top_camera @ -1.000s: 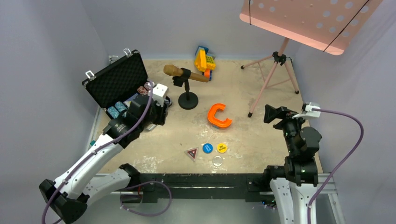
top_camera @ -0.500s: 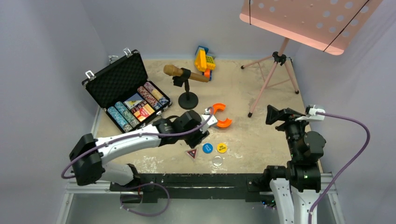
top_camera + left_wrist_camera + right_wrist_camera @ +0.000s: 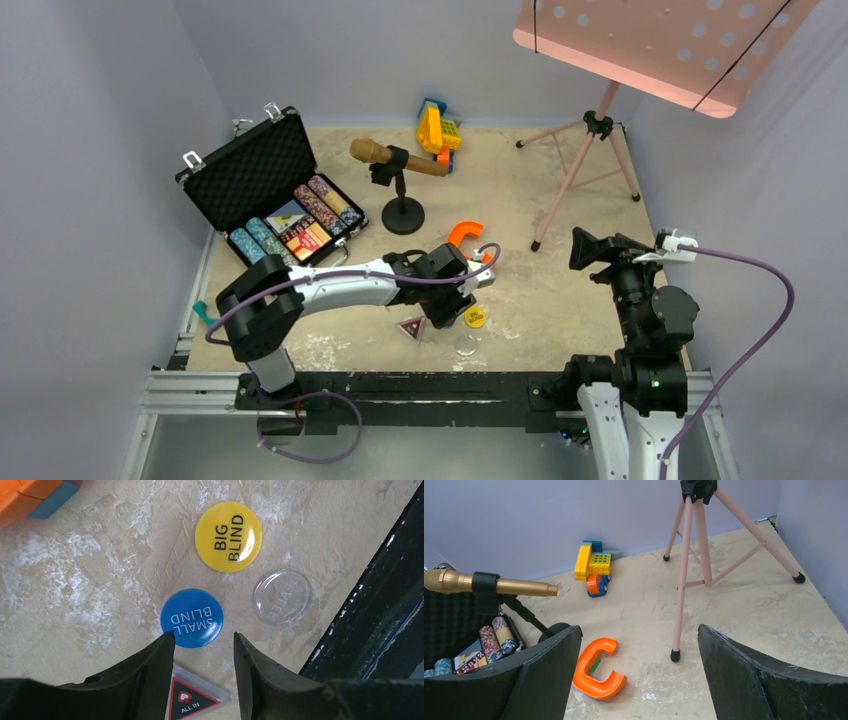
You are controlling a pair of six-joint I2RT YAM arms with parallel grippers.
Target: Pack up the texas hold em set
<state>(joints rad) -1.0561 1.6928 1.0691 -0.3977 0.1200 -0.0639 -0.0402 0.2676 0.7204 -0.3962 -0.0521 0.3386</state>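
The black case lies open at the back left, with chip rows and card decks inside. Near the front edge lie the blue SMALL BLIND button, the yellow BIG BLIND button, a clear DEALER button and the triangular ALL IN button. My left gripper hovers open just above them, its fingers either side of bare table between the blue and triangular buttons, holding nothing. In the top view it hides the blue button. My right gripper is open and empty, raised at the right.
An orange C-shaped piece lies mid-table just behind the left wrist. A gold microphone on a black stand, a yellow toy and a pink tripod stand further back. The black front rail runs right beside the dealer button.
My left arm has swung from over the case rightward and forward to above the buttons. Its jaws stay open. The right arm has barely moved.
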